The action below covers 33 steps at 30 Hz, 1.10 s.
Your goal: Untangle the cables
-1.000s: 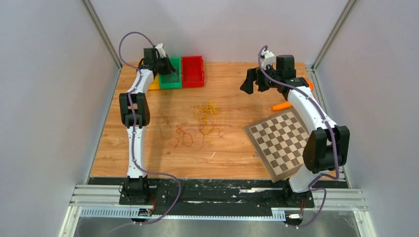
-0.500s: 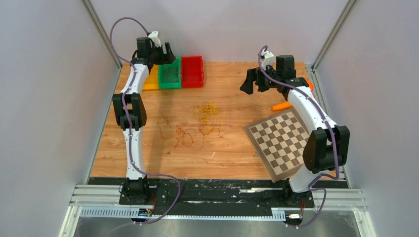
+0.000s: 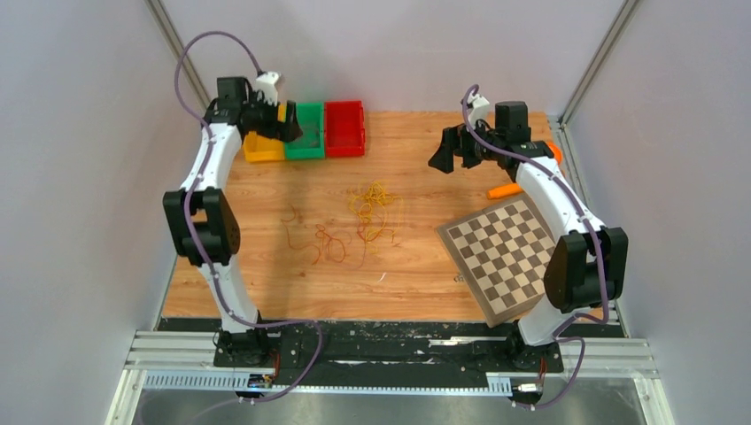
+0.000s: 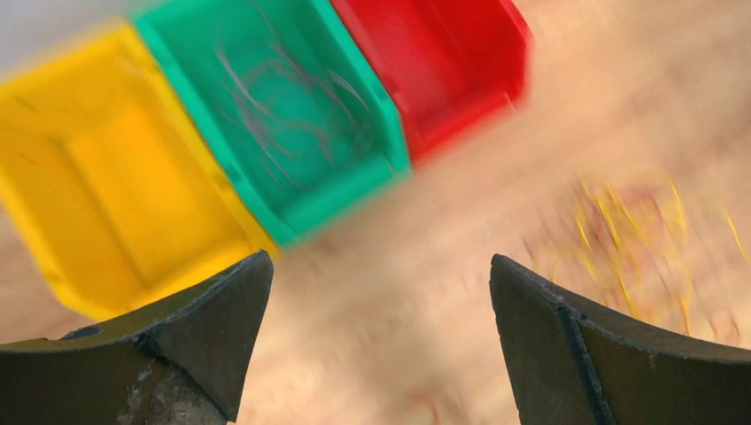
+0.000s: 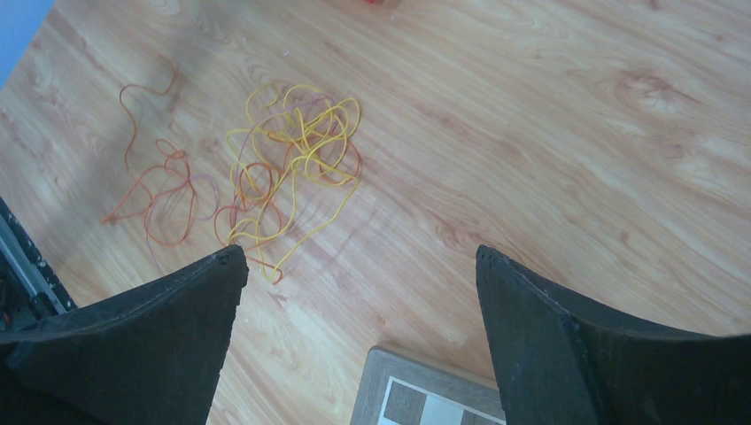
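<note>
A yellow tangle of cables (image 3: 372,211) lies mid-table, with thinner orange and red strands (image 3: 323,243) just left of it. The right wrist view shows the same yellow tangle (image 5: 292,159) and orange strands (image 5: 164,190). Blurred yellow cables (image 4: 638,239) also appear in the left wrist view. A thin dark strand (image 4: 274,97) lies inside the green bin (image 4: 341,199). My left gripper (image 3: 290,128) (image 4: 379,261) hovers open and empty by the yellow and green bins. My right gripper (image 3: 443,152) (image 5: 359,252) hangs open and empty above the table, to the right of the tangle.
Three bins stand in a row at the back left: yellow (image 3: 257,150), green (image 3: 308,152) and red (image 3: 345,146). A tilted chessboard (image 3: 505,257) lies at the right, near my right arm. An orange carrot-shaped piece (image 3: 505,190) rests behind it.
My left gripper opened over the green bin, then drew back to the left toward the yellow bin. The right arm has barely moved.
</note>
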Motion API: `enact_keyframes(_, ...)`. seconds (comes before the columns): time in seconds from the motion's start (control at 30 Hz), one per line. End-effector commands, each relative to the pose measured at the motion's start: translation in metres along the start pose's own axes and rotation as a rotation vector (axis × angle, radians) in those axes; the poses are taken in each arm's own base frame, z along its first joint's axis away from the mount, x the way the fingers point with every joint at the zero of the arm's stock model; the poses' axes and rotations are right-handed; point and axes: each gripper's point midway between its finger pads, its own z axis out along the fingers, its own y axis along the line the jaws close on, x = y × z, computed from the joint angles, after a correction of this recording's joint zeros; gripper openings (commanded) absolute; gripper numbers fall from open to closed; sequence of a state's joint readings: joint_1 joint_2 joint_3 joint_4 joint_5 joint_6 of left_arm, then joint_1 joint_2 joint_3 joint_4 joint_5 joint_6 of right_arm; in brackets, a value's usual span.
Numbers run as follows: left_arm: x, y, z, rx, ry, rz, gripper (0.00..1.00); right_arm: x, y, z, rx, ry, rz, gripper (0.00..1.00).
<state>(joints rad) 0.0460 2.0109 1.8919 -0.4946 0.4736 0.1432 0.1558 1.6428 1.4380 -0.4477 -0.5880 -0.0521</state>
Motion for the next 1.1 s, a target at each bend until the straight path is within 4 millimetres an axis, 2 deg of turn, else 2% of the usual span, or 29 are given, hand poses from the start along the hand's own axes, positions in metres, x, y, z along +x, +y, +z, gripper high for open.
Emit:
enact_keyframes(0.0,0.048,-0.079,-0.078,0.344,0.099,0.129,1.00,0.009,0.021,-0.007,-0.077,-0.001,-0.096,0.99)
enact_keyframes(0.03,0.072,-0.097,-0.095,0.404,0.142,0.152,1.00,0.018,0.024,-0.005,-0.087,0.017,-0.111,0.99)
enact_keyframes(0.07,0.083,-0.107,-0.104,0.437,0.158,0.173,1.00,0.026,0.027,-0.002,-0.097,0.035,-0.123,0.99)
enact_keyframes(0.1,0.107,-0.120,-0.116,0.481,0.188,0.211,1.00,0.034,0.030,-0.001,-0.109,0.051,-0.131,0.99)
enact_keyframes(0.13,0.112,-0.129,-0.126,0.506,0.173,0.303,1.00,0.042,0.034,0.001,-0.126,0.065,-0.134,0.99)
enact_keyframes(0.17,0.140,-0.137,-0.130,0.536,0.224,0.295,1.00,0.049,0.037,0.001,-0.145,0.080,-0.136,0.99)
enact_keyframes(0.2,0.145,-0.146,-0.135,0.549,0.220,0.351,1.00,0.054,0.040,0.002,-0.158,0.090,-0.137,0.99)
enact_keyframes(0.23,0.168,-0.150,-0.136,0.560,0.261,0.341,1.00,0.059,0.043,0.002,-0.167,0.100,-0.140,0.99)
enact_keyframes(0.27,0.185,-0.163,-0.140,0.585,0.286,0.339,1.00,0.064,0.045,0.001,-0.173,0.106,-0.145,0.99)
enact_keyframes(0.3,0.189,-0.168,-0.138,0.581,0.285,0.356,1.00,0.069,0.047,0.001,-0.177,0.113,-0.150,0.99)
enact_keyframes(0.33,0.206,-0.183,-0.141,0.595,0.314,0.323,1.00,0.075,0.047,0.000,-0.177,0.124,-0.149,0.99)
enact_keyframes(0.37,0.208,-0.182,-0.133,0.558,0.302,0.346,1.00,0.079,0.046,0.000,-0.178,0.131,-0.148,0.99)
enact_keyframes(0.4,0.218,-0.195,-0.130,0.549,0.299,0.340,1.00,0.084,0.046,0.000,-0.179,0.139,-0.146,0.99)
enact_keyframes(0.47,0.238,-0.203,-0.123,0.505,0.326,0.368,1.00,0.089,0.046,0.000,-0.176,0.146,-0.147,0.98)
enact_keyframes(0.53,0.251,-0.202,-0.115,0.436,0.349,0.385,0.98,0.089,0.045,-0.001,-0.172,0.145,-0.154,0.98)
enact_keyframes(0.63,0.267,-0.190,-0.104,0.326,0.420,0.361,0.87,0.087,0.046,-0.002,-0.167,0.139,-0.159,0.98)
enact_keyframes(0.7,0.268,-0.180,-0.099,0.266,0.442,0.353,0.75,0.086,0.046,-0.003,-0.164,0.134,-0.163,0.98)
enact_keyframes(0.77,0.262,-0.173,-0.097,0.222,0.437,0.362,0.56,0.085,0.047,-0.004,-0.161,0.131,-0.164,0.98)
enact_keyframes(0.8,0.256,-0.169,-0.097,0.198,0.429,0.371,0.38,0.084,0.047,-0.005,-0.159,0.130,-0.166,0.98)
enact_keyframes(0.83,0.241,-0.168,-0.098,0.186,0.396,0.385,0.29,0.084,0.047,-0.005,-0.160,0.128,-0.168,0.98)
enact_keyframes(0.87,0.234,-0.169,-0.102,0.190,0.389,0.386,0.11,0.083,0.047,-0.006,-0.156,0.126,-0.171,0.98)
enact_keyframes(0.9,0.208,-0.167,-0.107,0.176,0.330,0.387,0.05,0.082,0.047,-0.007,-0.152,0.122,-0.175,0.98)
enact_keyframes(0.93,0.198,-0.166,-0.115,0.195,0.311,0.352,0.00,0.081,0.047,-0.007,-0.150,0.121,-0.178,0.98)
enact_keyframes(0.97,0.163,-0.168,-0.124,0.200,0.228,0.345,0.00,0.080,0.047,-0.007,-0.147,0.119,-0.181,0.98)
enact_keyframes(1.0,0.152,-0.166,-0.134,0.224,0.209,0.297,0.00,0.079,0.046,-0.007,-0.146,0.117,-0.182,0.98)
enact_keyframes(1.03,0.119,-0.165,-0.146,0.219,0.151,0.292,0.00,0.077,0.046,-0.007,-0.143,0.114,-0.185,0.98)
enact_keyframes(1.07,0.103,-0.157,-0.154,0.212,0.116,0.269,0.00,0.076,0.046,-0.007,-0.145,0.112,-0.185,0.98)
